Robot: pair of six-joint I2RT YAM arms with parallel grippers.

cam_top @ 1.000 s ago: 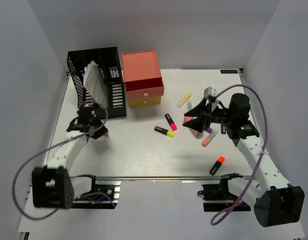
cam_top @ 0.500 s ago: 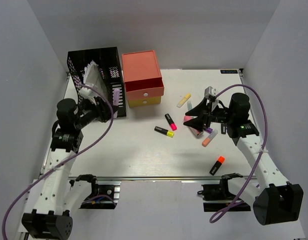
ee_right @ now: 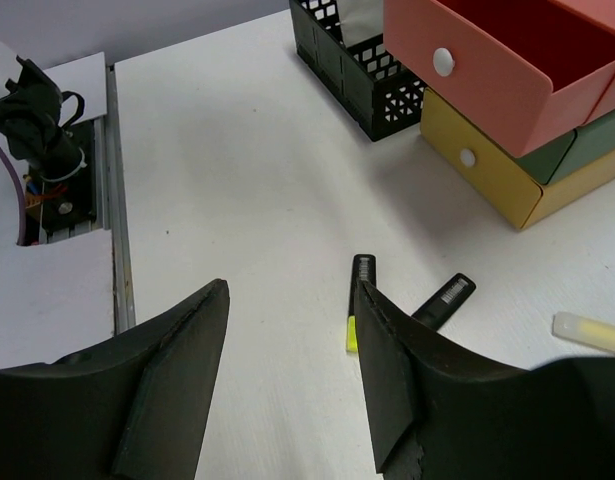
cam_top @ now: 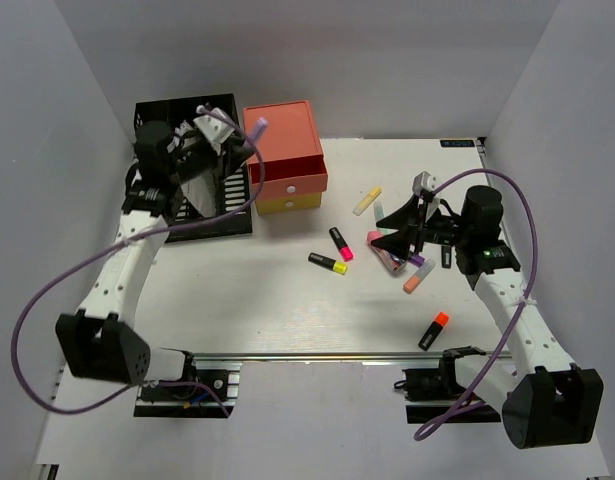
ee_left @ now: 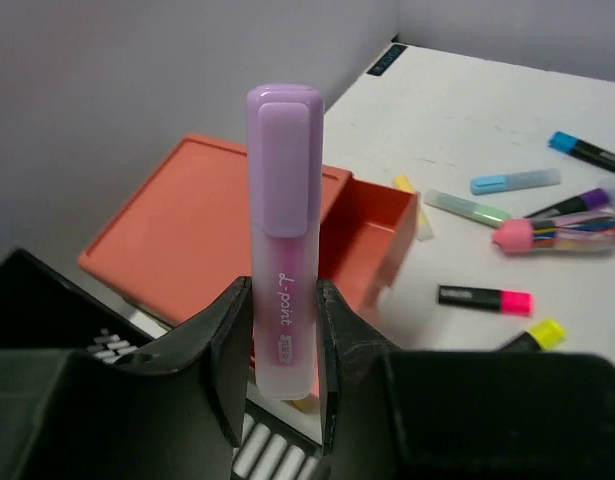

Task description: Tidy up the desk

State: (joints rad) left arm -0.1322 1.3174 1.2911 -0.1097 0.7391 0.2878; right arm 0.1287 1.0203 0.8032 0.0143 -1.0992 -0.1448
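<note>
Left arm (cam_top: pixel 122 275) raised (jaws clamped); right jaws apart.

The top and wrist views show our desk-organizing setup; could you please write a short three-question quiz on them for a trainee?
1. True or false: the left gripper is clamped on a purple highlighter.
2. Which drawer of the drawer unit stands pulled out? A top; B middle; C bottom.
3. Fill in: the right gripper has its jaws ___, with nothing between them.
Key: 1 true; 2 A; 3 open.
</note>
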